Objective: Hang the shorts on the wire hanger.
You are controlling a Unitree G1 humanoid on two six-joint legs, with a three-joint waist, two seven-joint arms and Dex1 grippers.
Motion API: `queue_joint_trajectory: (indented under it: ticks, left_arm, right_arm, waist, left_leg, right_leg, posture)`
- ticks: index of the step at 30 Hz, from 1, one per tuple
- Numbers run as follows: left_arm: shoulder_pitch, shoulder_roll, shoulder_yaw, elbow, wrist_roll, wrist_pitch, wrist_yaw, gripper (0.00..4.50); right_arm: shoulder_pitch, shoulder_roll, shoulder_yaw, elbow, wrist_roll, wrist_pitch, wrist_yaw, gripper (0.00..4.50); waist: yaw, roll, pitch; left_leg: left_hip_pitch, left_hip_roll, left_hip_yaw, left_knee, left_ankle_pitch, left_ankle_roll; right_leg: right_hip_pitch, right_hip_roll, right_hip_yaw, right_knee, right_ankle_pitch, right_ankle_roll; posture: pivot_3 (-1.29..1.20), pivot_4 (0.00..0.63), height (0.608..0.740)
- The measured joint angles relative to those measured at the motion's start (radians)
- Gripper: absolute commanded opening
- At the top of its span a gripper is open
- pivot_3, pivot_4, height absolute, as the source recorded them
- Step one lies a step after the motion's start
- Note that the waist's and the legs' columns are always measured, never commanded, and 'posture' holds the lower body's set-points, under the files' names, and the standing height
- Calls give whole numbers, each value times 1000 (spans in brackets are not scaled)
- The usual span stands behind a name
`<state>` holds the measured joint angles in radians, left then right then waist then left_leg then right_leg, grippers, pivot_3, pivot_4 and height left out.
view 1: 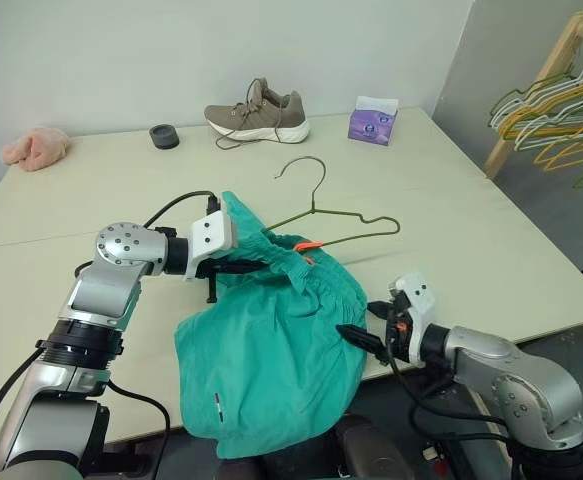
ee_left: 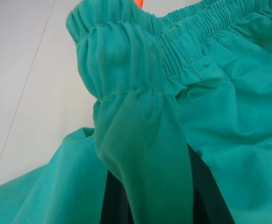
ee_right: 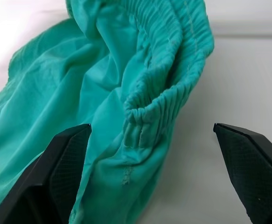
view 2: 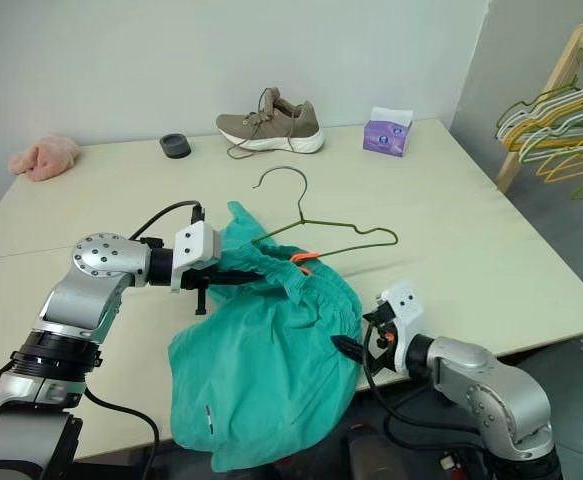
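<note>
The shorts (view 1: pixel 271 350) lie on the table (view 1: pixel 451 220), the wire hanger (view 1: pixel 336 215) just behind.

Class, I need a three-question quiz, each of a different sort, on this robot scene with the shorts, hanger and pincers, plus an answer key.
1. True or false: the left pincer is shut on the waistband of the teal-green fabric shorts.
2. The right pincer is: A open near the waistband; B shut on the thin dark olive-green wire hanger; C holding a shoe.
3. Fill in: the hanger's lower part lies partly under the ____.

Key: 1 true; 2 A; 3 shorts.
</note>
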<state>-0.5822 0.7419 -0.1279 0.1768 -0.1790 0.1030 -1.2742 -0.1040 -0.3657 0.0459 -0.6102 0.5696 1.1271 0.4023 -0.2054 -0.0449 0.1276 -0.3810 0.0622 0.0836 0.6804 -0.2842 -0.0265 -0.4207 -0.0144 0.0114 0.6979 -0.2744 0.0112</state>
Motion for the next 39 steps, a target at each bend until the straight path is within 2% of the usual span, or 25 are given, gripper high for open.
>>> queue_joint_trajectory:
  ticks: [5, 12, 19, 25, 29, 39]
  left_arm:
    - [0, 0, 7, 0, -1, 4, 9, 0]
    - [7, 0, 37, -17, -29, 51, 29, 0]
    - [39, 2, 75, -117, -139, 201, 40, 0]
    - [78, 75, 88, -241, -255, 342, -6, 0]
    - [107, 136, 88, -260, -256, 338, -37, 0]
    - [105, 158, 72, -201, -167, 203, -47, 0]
  right_arm:
    - [-1, 12, 18, 29, -39, -11, -55, 2590]
    - [-19, -1, 7, 85, -107, -121, -78, 36]
    - [-150, -134, -20, 250, -218, -337, -34, 36]
    - [-269, -218, -32, 402, -252, -494, 41, 36]
    - [-271, -221, -32, 420, -246, -510, 80, 36]
    - [-263, -222, -32, 397, -235, -501, 97, 36]
  waist:
    - [2, 0, 0]
    - [2, 0, 0]
    - [5, 0, 0]
    - [6, 0, 0]
    - [9, 1, 1]
    - [12, 1, 1]
  left_leg:
    - [0, 0, 0, 0, 0, 0]
    - [0, 0, 0, 0, 0, 0]
    - [0, -1, 0, 0, 0, 0]
    - [1, 1, 0, -2, 0, 0]
    - [0, 1, 0, -2, 0, 0]
    - [0, 0, 1, -1, 0, 0]
  right_leg:
    - [0, 0, 0, 0, 0, 0]
    - [0, 0, 0, 0, -1, 1]
    - [0, 0, 1, -1, -1, 1]
    - [-1, 2, 1, -1, -1, 0]
    - [-1, 3, 1, -1, 0, 0]
    - [-1, 1, 1, -1, 0, 0]
  posture:
    - [-221, 95, 740]
    - [-221, 95, 740]
    - [-213, 95, 740]
    - [-201, 98, 740]
    - [-195, 101, 740]
    - [-205, 106, 740]
